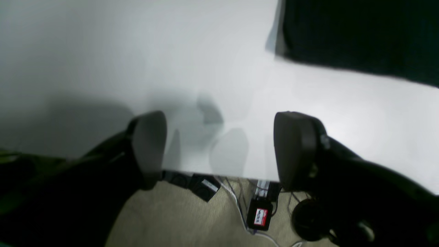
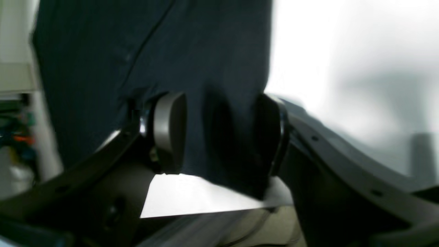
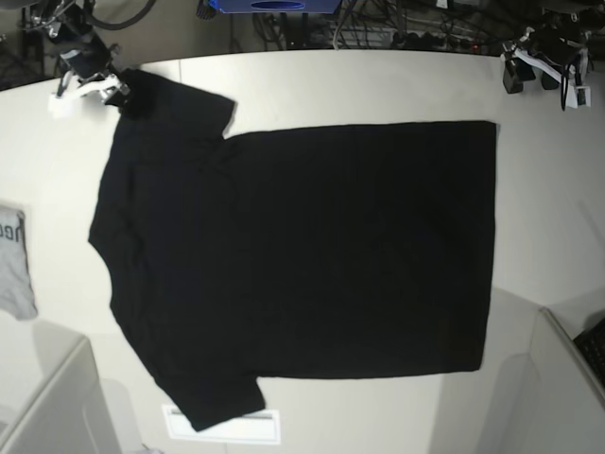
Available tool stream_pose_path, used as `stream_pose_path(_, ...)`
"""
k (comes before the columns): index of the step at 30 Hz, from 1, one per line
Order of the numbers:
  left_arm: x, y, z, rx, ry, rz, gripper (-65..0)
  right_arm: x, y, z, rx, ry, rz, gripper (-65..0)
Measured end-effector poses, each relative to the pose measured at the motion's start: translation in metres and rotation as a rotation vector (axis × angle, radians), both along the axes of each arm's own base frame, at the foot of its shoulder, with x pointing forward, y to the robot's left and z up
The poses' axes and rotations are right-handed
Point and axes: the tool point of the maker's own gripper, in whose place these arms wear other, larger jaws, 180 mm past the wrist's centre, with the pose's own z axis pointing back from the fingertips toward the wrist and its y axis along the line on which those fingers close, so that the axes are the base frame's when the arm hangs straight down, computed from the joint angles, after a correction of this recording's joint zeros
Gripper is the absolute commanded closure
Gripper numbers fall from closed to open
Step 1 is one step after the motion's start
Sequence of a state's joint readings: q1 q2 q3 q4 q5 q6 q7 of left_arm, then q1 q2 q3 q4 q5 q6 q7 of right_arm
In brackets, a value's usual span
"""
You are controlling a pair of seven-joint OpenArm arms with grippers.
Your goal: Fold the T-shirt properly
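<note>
The black T-shirt (image 3: 302,255) lies spread flat on the white table (image 3: 378,85), plain side up, with its sleeves to the left. My right gripper (image 3: 99,85) is at the far sleeve's tip. In the right wrist view the right gripper (image 2: 219,133) has its jaws apart and straddles the dark cloth (image 2: 171,51) near the table edge. My left gripper (image 3: 529,57) is at the far right, clear of the shirt. In the left wrist view it (image 1: 219,147) is open and empty over bare table, with a shirt corner (image 1: 360,31) at the upper right.
A small grey cloth with dark lettering (image 3: 14,260) lies at the table's left edge. A white label (image 3: 222,426) shows under the near sleeve. Cables and a power adapter (image 1: 260,214) lie on the floor past the table edge. Grey panels (image 3: 57,407) stand at the near corners.
</note>
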State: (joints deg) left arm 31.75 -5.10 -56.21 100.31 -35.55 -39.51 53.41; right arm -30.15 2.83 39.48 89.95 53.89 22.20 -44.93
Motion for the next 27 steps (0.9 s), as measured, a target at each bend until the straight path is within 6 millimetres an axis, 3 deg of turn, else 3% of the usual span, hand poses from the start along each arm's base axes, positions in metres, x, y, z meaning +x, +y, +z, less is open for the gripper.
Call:
stream_pose_path(6, 0.000, 0.000, 0.000, -0.001, 0.000, -0.001, -46.4, 0.009, -0.002, -0.003, -0.047, -0.034, 0.041, -31.7)
stream_pose_path(9, 0.003, -0.006, -0.003, -0.011, 0.005, -0.019, -46.4, 0.008, -0.002, -0.003, -0.043, -0.033, 0.044, -27.5)
stream_pose_path(12, 0.005, -0.010, -0.004, -0.020, 0.000, -0.027, -46.4, 0.004, 0.002, -0.005, -0.032, -0.014, 0.073, -25.1)
stream_pose_path(21, 0.005, -0.009, -0.004, -0.018, 0.002, -0.026, -46.4, -0.011, 0.012, -0.006, -0.014, -0.006, 0.131, -25.7)
stream_pose_path(27, 0.013, -0.010, -0.003, -0.023, -0.020, -0.023, -46.4, -0.001, 0.026, -0.008, 0.005, -0.040, 0.161, -23.7)
